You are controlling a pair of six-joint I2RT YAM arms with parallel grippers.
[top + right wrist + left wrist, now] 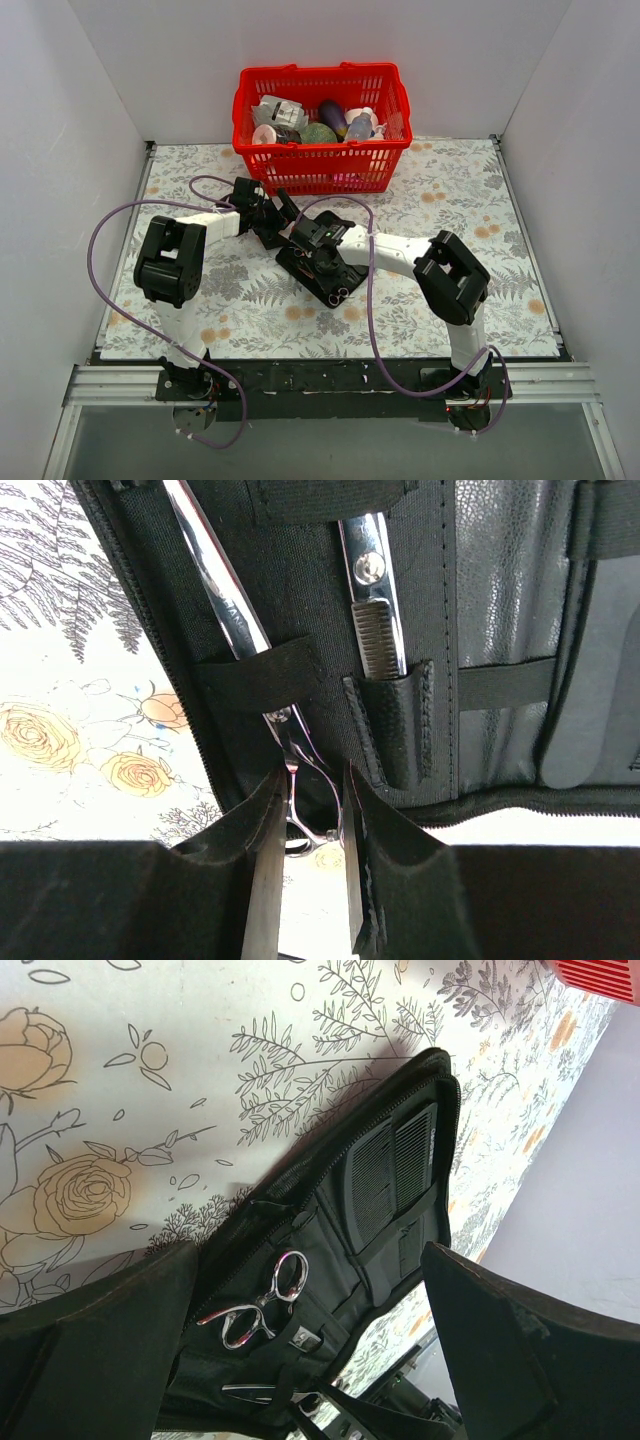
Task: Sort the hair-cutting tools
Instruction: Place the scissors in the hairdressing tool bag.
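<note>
The basket (320, 160) stands at the back of the table (470, 230). Before it, mid-table, lies the opened case (330, 275). In the case the comb (390, 1175) sits in one half. In the other half the scissors (222, 580) lie under a strap, beside a second pair (372, 600) (tip in a pocket). The right gripper (310, 830) straddles the scissors' handle end, and the left gripper (272, 215) is just left of the case.
</note>
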